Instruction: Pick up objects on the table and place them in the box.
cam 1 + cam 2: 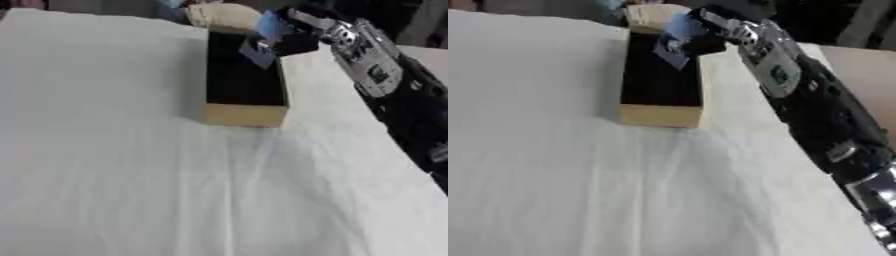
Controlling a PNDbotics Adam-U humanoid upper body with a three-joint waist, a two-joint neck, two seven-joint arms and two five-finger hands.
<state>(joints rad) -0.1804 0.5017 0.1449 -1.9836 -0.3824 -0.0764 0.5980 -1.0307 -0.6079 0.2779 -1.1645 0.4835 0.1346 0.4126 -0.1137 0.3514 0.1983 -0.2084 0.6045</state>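
Observation:
A cardboard box (245,114) with a dark inside stands on the white cloth (131,175) near the far middle of the table. My right arm comes in from the right, and my right hand (297,42) hangs over the box's far right corner. Its fingers are curled round a small blue and white packet (262,37), which sits above the box's opening. The left hand shows in neither view.
The white cloth covers most of the table and lies in soft folds in front of the box. A tan flap or second cardboard piece (223,16) stands just behind the box. Bare tabletop (859,75) shows at the far right.

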